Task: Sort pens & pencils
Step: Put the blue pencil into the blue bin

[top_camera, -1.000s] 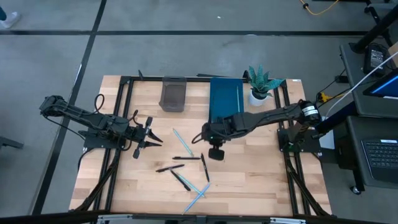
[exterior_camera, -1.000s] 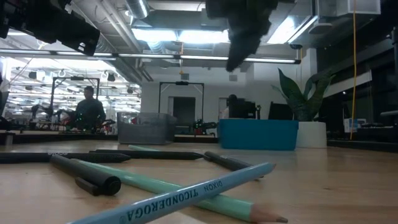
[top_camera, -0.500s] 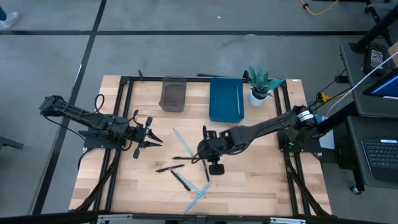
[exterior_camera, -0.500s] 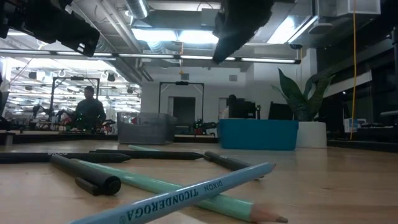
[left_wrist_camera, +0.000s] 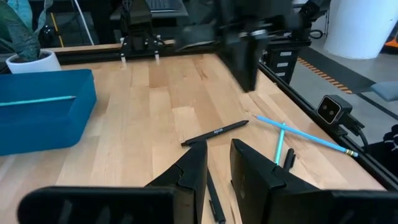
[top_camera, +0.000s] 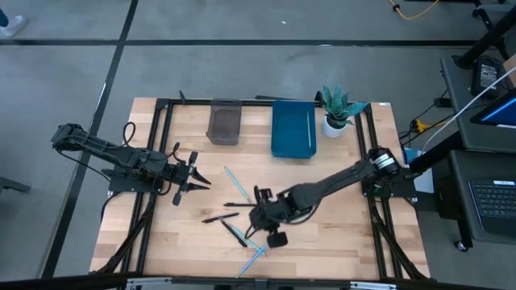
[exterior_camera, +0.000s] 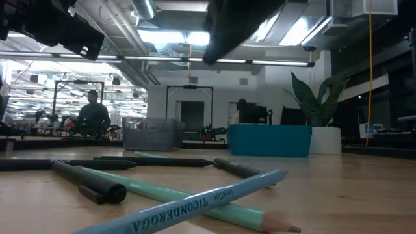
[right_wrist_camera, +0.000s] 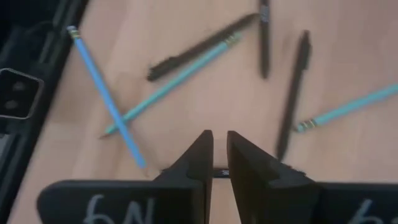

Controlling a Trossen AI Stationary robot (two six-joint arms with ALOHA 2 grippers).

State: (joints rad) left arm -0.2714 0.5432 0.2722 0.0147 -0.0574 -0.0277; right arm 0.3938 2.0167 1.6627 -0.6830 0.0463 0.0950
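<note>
Several black pens and pale teal and blue pencils lie loose on the wooden table: a teal pencil point(top_camera: 234, 184), black pens point(top_camera: 242, 204) point(top_camera: 219, 217) point(top_camera: 235, 234), and a blue and a teal pencil crossed near the near edge. One more teal pencil point(left_wrist_camera: 37, 99) lies in the blue tray point(top_camera: 293, 129). My right gripper point(top_camera: 258, 214) point(right_wrist_camera: 217, 134) hovers above the middle of the scatter, fingers a narrow gap apart and holding nothing. My left gripper point(top_camera: 201, 176) point(left_wrist_camera: 217, 144) waits at the table's left, slightly open and empty.
A grey bin point(top_camera: 224, 121) stands beside the blue tray at the far edge, with a potted plant point(top_camera: 339, 109) to the tray's right. A black metal frame point(top_camera: 161, 161) runs round the table. In the low view a person point(exterior_camera: 94, 117) shows far off in the room.
My right arm has swung from beside the blue tray toward the table's near edge and somewhat left, ending over the scattered pens and pencils. The pens and pencils have not moved.
</note>
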